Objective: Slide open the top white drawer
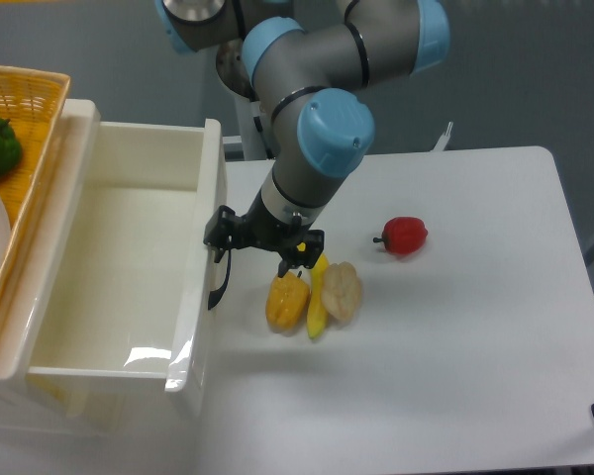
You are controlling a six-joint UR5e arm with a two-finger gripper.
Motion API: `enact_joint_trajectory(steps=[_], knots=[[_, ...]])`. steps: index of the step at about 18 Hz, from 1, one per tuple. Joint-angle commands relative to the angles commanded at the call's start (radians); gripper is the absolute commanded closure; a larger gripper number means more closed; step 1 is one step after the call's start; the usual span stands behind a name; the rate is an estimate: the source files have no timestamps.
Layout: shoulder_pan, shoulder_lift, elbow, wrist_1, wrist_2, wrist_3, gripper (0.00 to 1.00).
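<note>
From my station, the yellow wicker basket (25,119) sits at the far left, against the back of the top white drawer (119,267). That drawer stands well out from the cabinet, its bare interior showing. At its front panel hangs the black handle (218,282), and my gripper (260,237) sits right by the handle's upper end; it is open and does not clamp it. I judge the pull nearly finished. Next I must back off toward the yellow vegetables (312,297) without knocking them.
</note>
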Motion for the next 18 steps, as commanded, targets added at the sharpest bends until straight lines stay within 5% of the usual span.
enact_joint_trajectory(steps=[6, 9, 18], knots=[[0.047, 0.020, 0.006, 0.015, 0.008, 0.015, 0.00], [0.075, 0.023, 0.014, 0.031, 0.014, 0.130, 0.00], [0.098, 0.028, 0.002, 0.029, 0.316, 0.415, 0.00]])
